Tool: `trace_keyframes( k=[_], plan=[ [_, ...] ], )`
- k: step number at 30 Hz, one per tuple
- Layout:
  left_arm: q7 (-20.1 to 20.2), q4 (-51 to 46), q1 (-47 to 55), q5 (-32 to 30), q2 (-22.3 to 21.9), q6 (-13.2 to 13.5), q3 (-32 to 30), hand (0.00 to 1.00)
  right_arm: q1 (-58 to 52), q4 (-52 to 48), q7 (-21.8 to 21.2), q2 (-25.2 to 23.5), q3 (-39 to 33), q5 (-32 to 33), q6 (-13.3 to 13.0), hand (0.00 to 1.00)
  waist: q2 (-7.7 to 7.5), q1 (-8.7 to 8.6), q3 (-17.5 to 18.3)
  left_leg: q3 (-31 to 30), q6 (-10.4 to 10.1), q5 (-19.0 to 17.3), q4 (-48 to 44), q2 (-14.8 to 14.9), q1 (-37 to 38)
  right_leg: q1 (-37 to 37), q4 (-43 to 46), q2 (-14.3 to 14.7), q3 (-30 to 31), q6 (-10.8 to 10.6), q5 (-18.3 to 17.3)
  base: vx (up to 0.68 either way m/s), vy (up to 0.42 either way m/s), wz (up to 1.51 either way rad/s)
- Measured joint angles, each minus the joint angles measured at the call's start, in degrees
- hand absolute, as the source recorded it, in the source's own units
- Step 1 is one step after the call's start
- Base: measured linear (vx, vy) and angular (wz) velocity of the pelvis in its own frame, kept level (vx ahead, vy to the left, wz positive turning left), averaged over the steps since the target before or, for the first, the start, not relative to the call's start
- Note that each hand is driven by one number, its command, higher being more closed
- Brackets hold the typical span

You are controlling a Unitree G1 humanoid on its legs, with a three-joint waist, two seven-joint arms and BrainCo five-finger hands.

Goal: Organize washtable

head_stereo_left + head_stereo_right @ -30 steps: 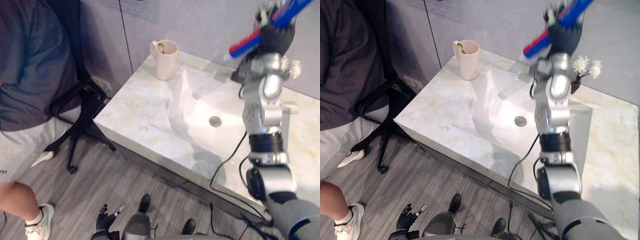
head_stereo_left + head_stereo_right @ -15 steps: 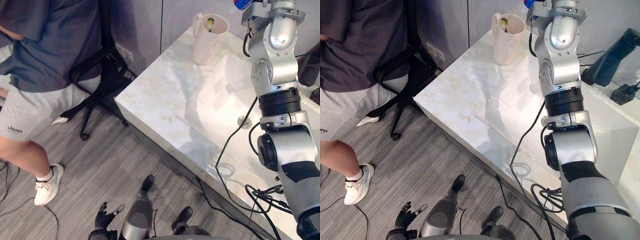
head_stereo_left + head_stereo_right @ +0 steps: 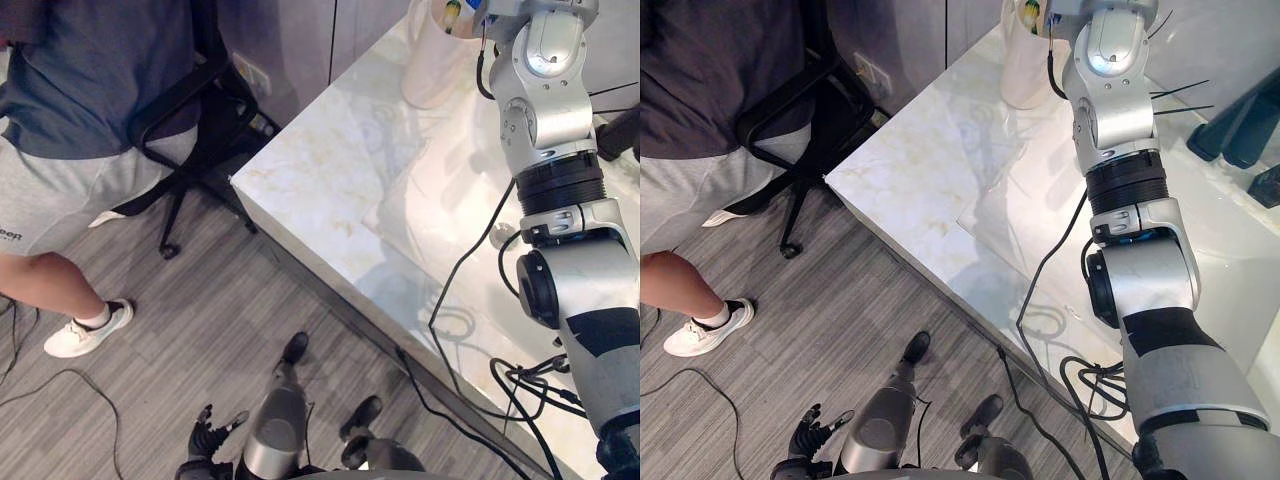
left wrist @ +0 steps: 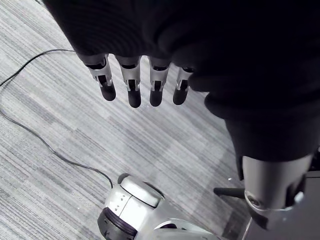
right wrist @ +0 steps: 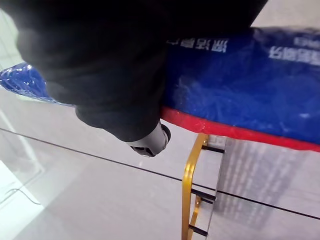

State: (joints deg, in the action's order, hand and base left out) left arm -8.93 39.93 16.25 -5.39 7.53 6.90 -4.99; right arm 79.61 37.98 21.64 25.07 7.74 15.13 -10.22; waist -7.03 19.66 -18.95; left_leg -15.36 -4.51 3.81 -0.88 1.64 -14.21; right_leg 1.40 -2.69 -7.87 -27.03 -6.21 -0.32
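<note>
Blue with a red edge, the tube (image 5: 280, 95) lies across the right hand (image 5: 120, 95), whose thumb curls over it and pins it against the dark cover. The other fingers are hidden, so the clamped grip reads mostly from the thumb. It may be toothpaste, though I cannot tell for sure. Past the tube stands a gold wire rack (image 5: 192, 185) against a pale wall. Seen from the head, the right arm reaches up over the marble table (image 3: 320, 190) to its far corner. There a cream mug (image 3: 430, 65) stands upright just beside the arm, with something yellow-green in its mouth. The sunken basin (image 3: 440, 215) lies between the mug and the table's near edge. The left hand (image 4: 130, 87) hangs low over the grey plank floor (image 3: 150, 360), fingers straight and apart, holding nothing. A seated person (image 3: 80, 90) on a black chair (image 3: 200, 120) is beside the table's left end
</note>
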Motion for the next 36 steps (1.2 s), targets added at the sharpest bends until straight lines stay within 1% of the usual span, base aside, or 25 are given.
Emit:
trace_keyframes(
  k=[4,7,12,14,21,25,27,29,31,32,34,36],
  plan=[
    [-0.09,0.02,0.0,0.0,0.33,0.08,0.54,0.0,0.21,2.06,0.0,0.0,1.19,-0.01,0.15,0.0,0.06,0.01,-0.3,0.04,-0.01,-0.01,-0.05,0.0,-0.03,0.07,0.04,-0.02,0.14,0.0,0.0,0.0,0.0,0.0],
    [-0.21,0.0,0.0,0.1,0.59,0.05,0.75,0.0,0.36,4.03,-0.14,-0.57,2.0,-0.07,0.79,0.0,0.05,0.28,-0.36,0.47,-0.06,-0.05,-0.07,0.27,-0.1,0.88,0.47,0.02,0.75,0.0,0.0,-0.03,0.021,-0.1],
    [-1.25,-0.01,0.0,0.26,0.6,-0.05,0.91,0.0,1.06,4.02,-0.3,-0.8,2.34,-0.63,1.25,0.0,0.0,0.2,-2.61,1.46,-0.22,-0.23,-0.75,0.46,-0.17,1.1,0.7,0.02,1.94,0.12,0.1,-0.02,0.022,-0.11],
    [-1.27,0.02,0.0,0.28,0.58,-0.14,0.91,0.0,1.06,4.02,-0.23,-1.06,2.34,-0.63,1.79,0.0,-0.01,0.21,-2.65,1.61,-0.33,-0.44,-1.14,0.47,-0.58,1.87,0.77,0.02,2.12,0.14,0.12,-0.02,0.016,-0.05],
    [-1.23,0.11,0.0,0.53,0.56,-0.27,0.9,0.0,1.95,3.99,-0.27,-1.16,2.33,-0.61,1.76,0.0,-0.01,0.04,-2.64,3.05,-0.6,-0.65,-2.42,0.92,-0.55,2.22,1.21,0.16,4.35,0.64,0.47,0.0,0.009,-0.16],
    [-1.17,0.16,0.0,0.82,0.57,-0.38,0.88,0.0,2.26,3.81,-0.21,-1.14,2.28,-0.5,1.77,0.0,-0.01,-0.1,-2.64,3.75,-1.17,-1.5,-3.04,2.0,-0.01,2.92,1.56,1.02,6.1,1.14,0.81,-0.06,-0.002,-0.23],
    [-1.14,0.57,0.0,0.86,0.57,-0.48,0.86,0.0,2.27,1.94,-0.21,-1.04,2.19,-0.45,1.75,0.0,-0.04,-0.09,-2.62,4.52,-1.5,-2.04,-3.06,2.27,1.15,2.41,1.57,1.46,7.0,1.31,0.92,-0.07,-0.002,-0.25],
    [-1.05,0.64,0.01,0.86,0.59,-0.91,0.64,0.0,2.28,-2.36,-0.27,-0.19,2.17,-0.44,1.5,0.0,-0.06,-0.56,-2.61,4.69,-1.71,-2.2,-3.03,2.55,1.99,1.87,1.43,1.74,7.44,1.36,0.94,-0.04,-0.009,-0.16],
    [-1.02,0.67,0.01,0.91,0.57,-1.32,-0.06,0.0,2.31,-6.09,-0.32,1.95,2.17,-0.44,1.06,0.0,-0.22,-1.21,-2.49,4.81,-1.79,-2.25,-2.97,2.67,2.43,1.81,1.42,1.83,8.21,1.37,0.94,-0.02,-0.004,-0.11],
    [-1.03,1.01,0.01,1.36,0.52,-1.52,-0.81,0.0,2.31,-8.62,-0.35,3.63,2.17,-0.44,0.45,0.0,-0.44,-1.82,-2.35,5.05,-1.78,-2.24,-2.91,2.65,2.63,1.81,1.42,1.8,8.45,1.42,1.0,0.01,0.0,-0.15],
    [-0.99,1.26,0.13,1.55,0.29,-1.68,-2.53,0.0,2.22,-12.23,-0.36,6.26,2.16,-0.47,0.12,0.0,-1.16,-2.77,-1.82,5.57,-1.76,-2.23,-2.91,2.5,3.08,1.8,1.35,1.83,9.45,1.53,1.35,0.03,-0.002,-0.24],
    [-0.97,1.25,0.63,2.5,-0.3,-1.7,-4.84,0.0,0.14,-17.49,-0.43,9.47,0.5,-0.53,-0.84,0.0,-2.56,-4.34,0.06,5.98,-1.54,-2.37,-3.01,2.15,3.7,1.6,0.32,1.58,10.89,1.23,2.22,0.04,-0.002,-0.36]
  ],
)
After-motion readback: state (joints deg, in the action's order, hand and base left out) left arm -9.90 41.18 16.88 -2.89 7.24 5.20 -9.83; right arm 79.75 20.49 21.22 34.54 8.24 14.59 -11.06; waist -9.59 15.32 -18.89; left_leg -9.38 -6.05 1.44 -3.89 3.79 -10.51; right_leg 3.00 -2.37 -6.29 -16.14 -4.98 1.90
